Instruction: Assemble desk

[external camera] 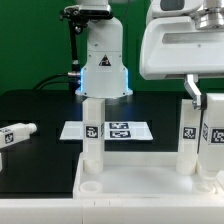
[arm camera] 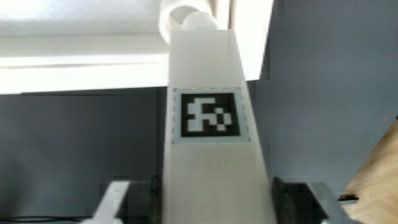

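The white desk tabletop lies at the front of the exterior view. One white leg stands upright in its left corner, and a second leg stands near its right side. My gripper comes down from the upper right and is shut on a third upright leg at the right edge. In the wrist view this leg with its black-and-white tag fills the space between my fingers; my gripper is closed around it. A fourth leg lies loose on the black table on the exterior view's left.
The marker board lies flat behind the tabletop, in front of the arm's base. A blurred pale shape shows beside the held leg in the wrist view. The black table extends to the left.
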Available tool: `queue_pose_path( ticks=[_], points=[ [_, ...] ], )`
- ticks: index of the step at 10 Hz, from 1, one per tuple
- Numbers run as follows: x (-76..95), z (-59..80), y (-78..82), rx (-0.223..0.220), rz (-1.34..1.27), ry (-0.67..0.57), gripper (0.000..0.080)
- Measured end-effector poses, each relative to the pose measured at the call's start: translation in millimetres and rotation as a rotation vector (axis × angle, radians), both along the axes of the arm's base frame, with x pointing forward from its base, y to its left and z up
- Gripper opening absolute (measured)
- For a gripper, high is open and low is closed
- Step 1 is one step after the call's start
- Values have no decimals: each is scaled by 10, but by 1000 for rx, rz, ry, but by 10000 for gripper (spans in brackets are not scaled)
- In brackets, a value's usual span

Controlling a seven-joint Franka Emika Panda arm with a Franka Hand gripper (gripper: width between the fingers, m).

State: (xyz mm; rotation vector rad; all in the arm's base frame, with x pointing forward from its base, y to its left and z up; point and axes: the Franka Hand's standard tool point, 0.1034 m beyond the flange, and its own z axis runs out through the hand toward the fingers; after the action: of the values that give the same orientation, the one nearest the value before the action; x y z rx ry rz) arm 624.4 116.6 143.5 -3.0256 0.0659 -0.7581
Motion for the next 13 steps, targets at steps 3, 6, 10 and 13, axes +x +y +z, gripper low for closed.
queue_pose_path(
  ticks=[3, 6, 10, 13],
  points=[
    [1, -26, -34, -4, -1, 3, 285],
    [32, -53, -74, -8, -6, 4, 285],
    [19, -171, -65, -18, -2, 12, 285],
    [17, -239, -54, -23, 1, 18, 285]
  ],
)
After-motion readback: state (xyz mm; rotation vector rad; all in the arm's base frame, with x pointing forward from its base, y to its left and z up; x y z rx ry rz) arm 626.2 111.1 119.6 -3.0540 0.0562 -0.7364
